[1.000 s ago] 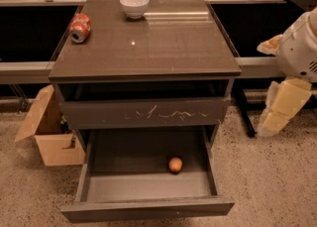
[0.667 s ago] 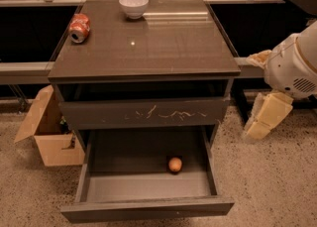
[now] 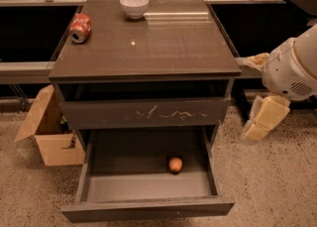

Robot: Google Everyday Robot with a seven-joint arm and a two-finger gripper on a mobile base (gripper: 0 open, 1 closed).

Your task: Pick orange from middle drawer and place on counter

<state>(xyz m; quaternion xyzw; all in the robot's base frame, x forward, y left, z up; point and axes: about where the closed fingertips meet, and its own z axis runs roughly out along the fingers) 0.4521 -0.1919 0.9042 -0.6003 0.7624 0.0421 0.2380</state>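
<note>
The orange lies on the grey floor of the open middle drawer, right of centre and towards the back. The drawer is pulled fully out at the bottom of the cabinet. The counter is the glossy dark top slab above. My gripper hangs off the cabinet's right side, level with the scratched drawer front. It points down and left, is apart from the drawer and the orange, and holds nothing that I can see.
A red soda can lies on the counter's left side and a white bowl stands at its back. The scratched drawer front sits above the open drawer. An open cardboard box stands on the floor at the left.
My arm and gripper have moved left and slightly down, closer to the cabinet's right side. The orange, drawer, can and bowl have not moved.
</note>
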